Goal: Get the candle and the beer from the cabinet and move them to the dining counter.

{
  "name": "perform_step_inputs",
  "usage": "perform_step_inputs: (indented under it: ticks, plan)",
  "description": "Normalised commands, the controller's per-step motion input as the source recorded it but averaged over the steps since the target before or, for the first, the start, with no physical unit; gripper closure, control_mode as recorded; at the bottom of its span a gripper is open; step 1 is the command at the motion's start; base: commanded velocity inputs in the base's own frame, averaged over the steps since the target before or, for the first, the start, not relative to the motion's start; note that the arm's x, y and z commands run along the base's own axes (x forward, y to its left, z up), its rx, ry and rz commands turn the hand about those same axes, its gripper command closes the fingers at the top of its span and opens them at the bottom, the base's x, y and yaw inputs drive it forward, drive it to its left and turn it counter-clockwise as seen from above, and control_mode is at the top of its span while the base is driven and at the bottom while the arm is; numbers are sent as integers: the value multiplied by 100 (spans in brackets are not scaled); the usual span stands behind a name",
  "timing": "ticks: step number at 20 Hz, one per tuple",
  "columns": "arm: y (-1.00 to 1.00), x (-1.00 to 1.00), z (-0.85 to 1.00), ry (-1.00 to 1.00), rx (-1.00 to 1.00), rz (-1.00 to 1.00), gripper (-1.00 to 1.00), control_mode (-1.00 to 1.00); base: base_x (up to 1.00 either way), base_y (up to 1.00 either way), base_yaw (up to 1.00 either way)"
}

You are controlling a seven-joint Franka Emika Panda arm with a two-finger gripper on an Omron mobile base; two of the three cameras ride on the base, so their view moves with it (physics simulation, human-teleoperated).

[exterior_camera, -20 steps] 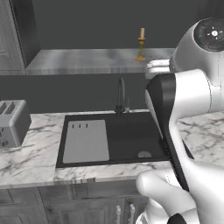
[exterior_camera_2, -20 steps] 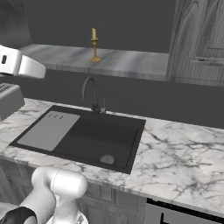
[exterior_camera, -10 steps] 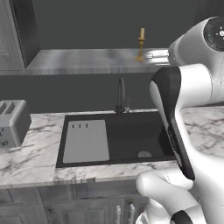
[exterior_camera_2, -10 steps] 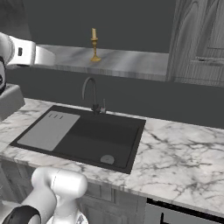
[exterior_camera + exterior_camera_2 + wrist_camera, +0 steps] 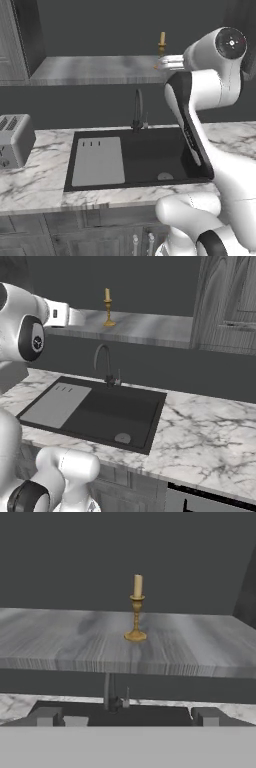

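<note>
The cabinet (image 5: 190, 647) holds the candle (image 5: 136, 609), upright on its grey marbled shelf floor, about midway back. The pincer (image 5: 125, 716), jaws wide apart and empty, faces it from well short. Below, a tap (image 5: 137, 109) rises behind the black sink (image 5: 150, 157); a toaster (image 5: 14, 141) stands on the worktop (image 5: 210, 431).

Candle (image 5: 136, 608) was seen upright on the cabinet (image 5: 60, 642) shelf floor, straight ahead of the wide-spread jaws and well apart from them, centred between the fingertips (image 5: 46, 716). Faucet (image 5: 111, 697) and sink (image 5: 140, 159) were located below the shelf, under the jaw line.
</note>
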Motion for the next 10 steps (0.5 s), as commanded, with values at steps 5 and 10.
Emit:
perform_step_inputs:
  ticks: [5,10]
  plan:
    - [11,55,-5,0,0,-1,-100,-100,0,0,0]
    - [10,47,-12,-4,0,-1,-100,-100,0,0,0]
